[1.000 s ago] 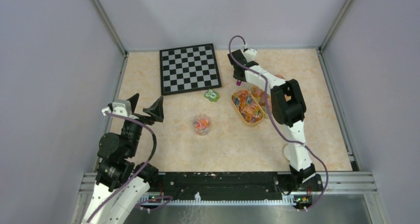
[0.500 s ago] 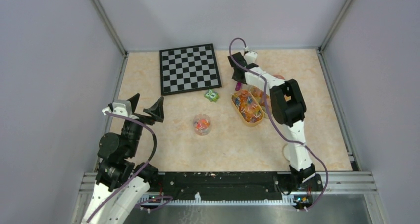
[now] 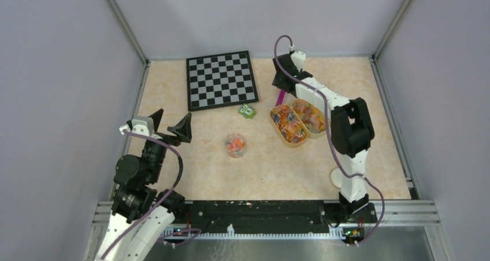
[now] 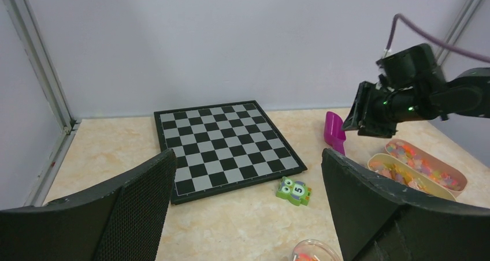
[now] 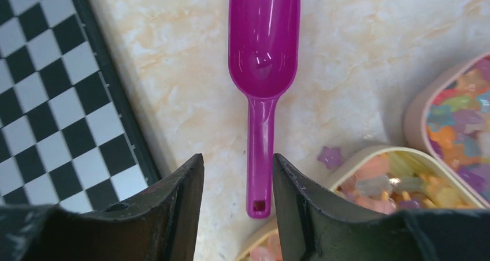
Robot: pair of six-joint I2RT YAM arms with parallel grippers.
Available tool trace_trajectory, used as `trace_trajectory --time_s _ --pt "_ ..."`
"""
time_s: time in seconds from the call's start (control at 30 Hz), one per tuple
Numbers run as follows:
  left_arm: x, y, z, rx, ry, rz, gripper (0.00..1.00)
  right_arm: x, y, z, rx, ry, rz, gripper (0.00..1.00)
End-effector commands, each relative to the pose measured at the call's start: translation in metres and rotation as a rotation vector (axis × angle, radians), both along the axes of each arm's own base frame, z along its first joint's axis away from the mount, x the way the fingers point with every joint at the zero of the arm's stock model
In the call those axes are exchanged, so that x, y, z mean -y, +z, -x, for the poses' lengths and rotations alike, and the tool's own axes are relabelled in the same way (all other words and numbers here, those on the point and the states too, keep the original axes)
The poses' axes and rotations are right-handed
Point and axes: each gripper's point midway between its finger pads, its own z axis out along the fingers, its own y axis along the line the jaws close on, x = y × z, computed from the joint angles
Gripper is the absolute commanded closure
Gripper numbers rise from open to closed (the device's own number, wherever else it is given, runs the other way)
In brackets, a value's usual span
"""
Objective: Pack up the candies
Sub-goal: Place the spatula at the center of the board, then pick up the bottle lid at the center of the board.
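Left pincer (image 3: 171,121) gapes wide, empty. One flat checkered chessboard (image 3: 221,79). One small green block with eyes (image 3: 248,111). One round clear cup (image 3: 226,144) holds some candies (image 3: 234,145). Right pincer (image 5: 238,157), partly open, is above the glossy magenta scoop (image 5: 263,41) without gripping it. Two oval beige trays (image 5: 413,111) on the marbled bench (image 3: 190,157) hold most candies.

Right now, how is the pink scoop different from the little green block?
The magenta scoop is long, with a handle; the green block is short and chunky. The scoop is plain; the block has eyes and a 5. The scoop lies beside the candy trays; the block by the chessboard. Both rest on the table.
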Motion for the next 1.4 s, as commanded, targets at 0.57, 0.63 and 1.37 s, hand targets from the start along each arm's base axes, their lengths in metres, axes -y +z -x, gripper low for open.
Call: trace_trajectory --time_s 0.57,0.63,1.37 --pt "0.013 0.001 -0.005 0.022 -0.053 -0.020 0.01 0.108 0.043 0.216 -0.144 -0.257 -0.162 0.65" --pt "0.016 -0.001 -0.006 0.017 -0.063 -0.023 0.01 0.120 0.033 0.238 -0.167 -0.303 -0.172 0.66" --pt "0.025 -0.007 -0.013 -0.006 -0.094 -0.034 0.01 0.176 -0.056 0.344 -0.382 -0.536 -0.083 0.68"
